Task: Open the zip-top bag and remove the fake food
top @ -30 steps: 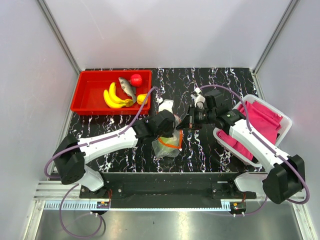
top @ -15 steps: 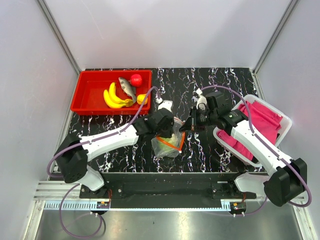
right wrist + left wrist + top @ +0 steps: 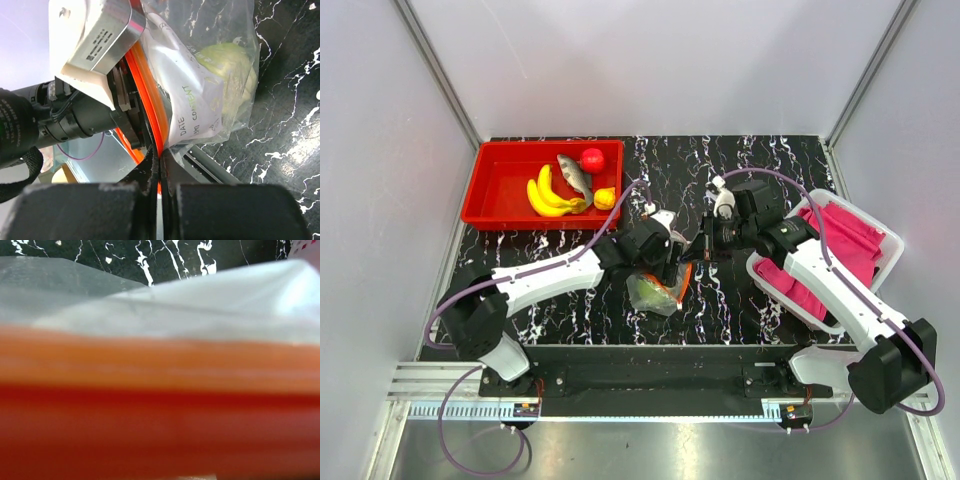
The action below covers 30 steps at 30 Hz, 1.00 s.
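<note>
Top: crinkly clear zip-top bag (image 3: 652, 305), green piece (image 3: 644, 290) inside, mid-counter (image 3: 720, 310) btwn left fingers (image 3: 668, 262) and right fingers (image 3: 698, 250); bare counter beyond. L wrist: blurred orange strip (image 3: 160, 365) fills view, left grip can't tell. R wrist: right fingers clenched on strip.

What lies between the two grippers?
The orange zip strip of the zip-top bag: the right gripper pinches it, and the left gripper sits close on its other side. The right wrist view shows it best.
</note>
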{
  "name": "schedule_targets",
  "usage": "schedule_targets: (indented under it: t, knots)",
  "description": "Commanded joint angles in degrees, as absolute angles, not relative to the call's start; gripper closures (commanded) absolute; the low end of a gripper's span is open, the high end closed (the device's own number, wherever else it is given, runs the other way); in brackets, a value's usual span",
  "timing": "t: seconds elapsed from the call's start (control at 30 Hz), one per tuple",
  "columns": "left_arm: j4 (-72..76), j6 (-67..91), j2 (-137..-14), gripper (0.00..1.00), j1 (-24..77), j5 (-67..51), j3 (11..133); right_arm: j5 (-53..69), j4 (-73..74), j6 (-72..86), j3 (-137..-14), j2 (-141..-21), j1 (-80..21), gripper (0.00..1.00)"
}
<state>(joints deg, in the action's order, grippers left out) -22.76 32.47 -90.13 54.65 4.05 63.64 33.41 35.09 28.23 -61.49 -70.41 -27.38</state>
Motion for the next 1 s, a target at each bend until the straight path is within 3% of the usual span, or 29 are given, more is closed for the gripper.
schedule_targets:
  t: [0.0,0.37,0.57,0.63,0.8,0.97]
  knots:
    - [-22.06,31.81,-91.58,0.22,54.58,0.35,62.14,31.99,35.51,26.37,-62.49,-69.17,-27.51,1.00]
    - [-19.60,32.08,-95.89,0.14,54.58,-2.46,59.59,26.98,36.65,23.82,-58.10,-68.91,-27.60,1.00]
    - [-16.35,33.22,-98.70,0.15,54.58,-3.25,58.89,26.19,36.65,23.73,-57.66,-69.08,-27.60,1.00]
    - [-15.82,33.31,-99.14,0.19,54.58,-2.99,58.89,26.02,36.48,23.64,-57.31,-69.08,-27.68,1.00]
    - [-16.00,33.22,-98.09,0.46,54.58,-1.67,59.15,25.66,36.47,23.47,-56.78,-69.00,-27.51,1.00]
    - [-17.75,32.26,-95.02,0.60,54.58,-0.09,59.94,25.40,36.39,23.73,-56.60,-68.90,-27.60,1.00]
